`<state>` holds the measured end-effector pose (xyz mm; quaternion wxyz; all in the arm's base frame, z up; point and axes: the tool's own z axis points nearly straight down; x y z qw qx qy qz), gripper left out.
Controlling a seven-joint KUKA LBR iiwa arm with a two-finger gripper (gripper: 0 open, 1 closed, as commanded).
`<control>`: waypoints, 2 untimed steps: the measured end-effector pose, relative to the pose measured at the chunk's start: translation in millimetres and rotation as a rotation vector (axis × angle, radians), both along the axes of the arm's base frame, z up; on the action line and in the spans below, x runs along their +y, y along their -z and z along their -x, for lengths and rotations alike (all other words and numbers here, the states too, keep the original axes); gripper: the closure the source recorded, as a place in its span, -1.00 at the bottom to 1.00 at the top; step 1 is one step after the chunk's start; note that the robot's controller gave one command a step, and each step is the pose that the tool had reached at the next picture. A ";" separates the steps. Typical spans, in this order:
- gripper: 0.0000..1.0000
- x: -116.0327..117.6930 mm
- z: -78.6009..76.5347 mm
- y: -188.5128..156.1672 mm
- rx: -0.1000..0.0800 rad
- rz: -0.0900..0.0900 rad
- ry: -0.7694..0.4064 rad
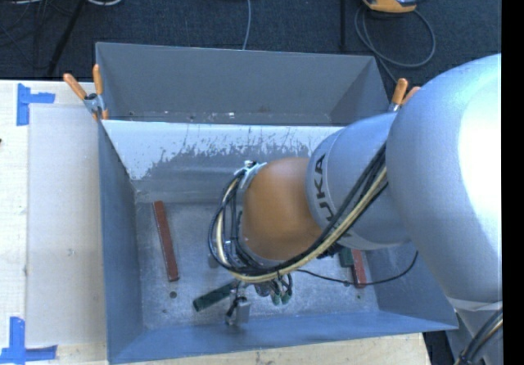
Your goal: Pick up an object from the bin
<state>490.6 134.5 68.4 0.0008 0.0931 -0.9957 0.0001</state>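
The likeliest target is a slim dark piece (211,299) lying slantwise on the bin (229,89) floor near the front wall, a little left of the middle, with a small grey bit (237,315) just beside its right end. The gripper (243,299) hangs low right over that spot, touching or nearly touching both. It sits under the orange cover (274,208) and a loop of cables (223,228), so I cannot tell whether it is released, clenched or grasping anything. Nor is it plain whether the grey bit is a loose thing or part of the tool. Farther out, a brown stick (166,241) lies lengthwise on the left of the floor, well apart, and a red piece (359,270) shows at the right under the arm (360,183). The step in hand looks like the reach down to grasp, with nothing lifted yet. The next move probably calls for closing squarely across the dark piece's narrow width, then rising straight up, clear of the front wall.
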 end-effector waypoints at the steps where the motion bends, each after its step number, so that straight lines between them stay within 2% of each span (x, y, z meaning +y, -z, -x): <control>1: 1.00 -0.4 -0.5 -0.9 0.000 0.000 0.004; 2: 1.00 -11.3 -38.7 -142.5 -0.010 -0.003 0.127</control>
